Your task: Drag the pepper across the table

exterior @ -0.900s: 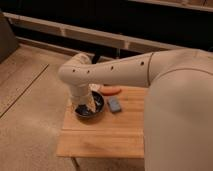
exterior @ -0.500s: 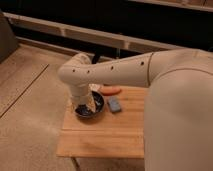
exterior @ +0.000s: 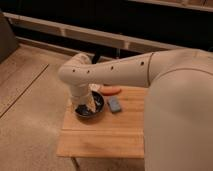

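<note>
The orange-red pepper point(exterior: 111, 90) lies on the far side of the light wooden table point(exterior: 102, 137), near its back edge. My white arm reaches in from the right and bends down at the wrist. The gripper point(exterior: 92, 104) hangs over the dark bowl, left of and in front of the pepper, a short gap away from it. Its pale fingers point(exterior: 95, 103) point down into the bowl, open, with nothing seen between them. The pepper is free and untouched.
A dark bowl point(exterior: 80, 111) sits at the table's back left under the gripper. A blue-grey block point(exterior: 115, 104) lies just right of the bowl, in front of the pepper. My bulky arm covers the table's right side. Speckled floor surrounds the table.
</note>
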Available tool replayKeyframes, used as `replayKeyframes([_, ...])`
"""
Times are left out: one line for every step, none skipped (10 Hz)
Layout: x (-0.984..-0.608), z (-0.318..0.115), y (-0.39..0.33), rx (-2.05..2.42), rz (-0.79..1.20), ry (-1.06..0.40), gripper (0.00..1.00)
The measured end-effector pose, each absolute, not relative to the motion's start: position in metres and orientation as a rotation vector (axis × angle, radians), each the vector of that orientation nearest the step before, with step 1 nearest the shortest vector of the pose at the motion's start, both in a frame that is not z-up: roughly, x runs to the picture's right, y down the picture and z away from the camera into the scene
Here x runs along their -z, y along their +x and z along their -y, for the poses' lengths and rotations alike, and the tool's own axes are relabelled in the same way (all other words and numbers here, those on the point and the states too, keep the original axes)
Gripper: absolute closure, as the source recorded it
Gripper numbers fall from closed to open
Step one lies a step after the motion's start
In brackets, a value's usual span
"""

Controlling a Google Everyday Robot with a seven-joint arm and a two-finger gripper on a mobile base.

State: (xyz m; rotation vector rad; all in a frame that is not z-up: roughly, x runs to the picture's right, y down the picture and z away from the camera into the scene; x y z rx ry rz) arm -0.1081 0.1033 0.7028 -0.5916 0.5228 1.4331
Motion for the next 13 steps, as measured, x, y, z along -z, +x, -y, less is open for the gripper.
replayKeyframes([-0.703,-0.103,-0.108,-1.433,-0.523,-0.592,0.35])
replayKeyframes([-0.703,-0.103,-0.108,-1.433,-0.523,-0.592,0.35])
replayKeyframes([-0.703,-0.103,-0.108,-1.433,-0.523,-0.592,0.35])
replayKeyframes([-0.703,-0.103,-0.108,-1.433,-0.523,-0.592,0.35])
replayKeyframes([-0.703,-0.103,-0.108,-1.433,-0.523,-0.592,0.35])
replayKeyframes([-0.703,-0.103,-0.108,-1.433,-0.523,-0.592,0.35])
replayKeyframes([-0.703,-0.103,-0.108,-1.433,-0.523,-0.592,0.35])
replayKeyframes([-0.703,-0.103,-0.108,-1.433,-0.523,-0.592,0.35])
replayKeyframes([-0.703,-0.103,-0.108,-1.433,-0.523,-0.592,0.35])
replayKeyframes([-0.703,-0.103,-0.108,-1.433,-0.523,-0.592,0.35])
replayKeyframes([-0.703,-0.102,-0.108,-1.441,-0.518,-0.591,0.35])
replayKeyframes([-0.703,-0.099,-0.109,-1.458,-0.509,-0.586,0.35])
replayKeyframes([-0.704,-0.091,-0.111,-1.504,-0.484,-0.571,0.35])
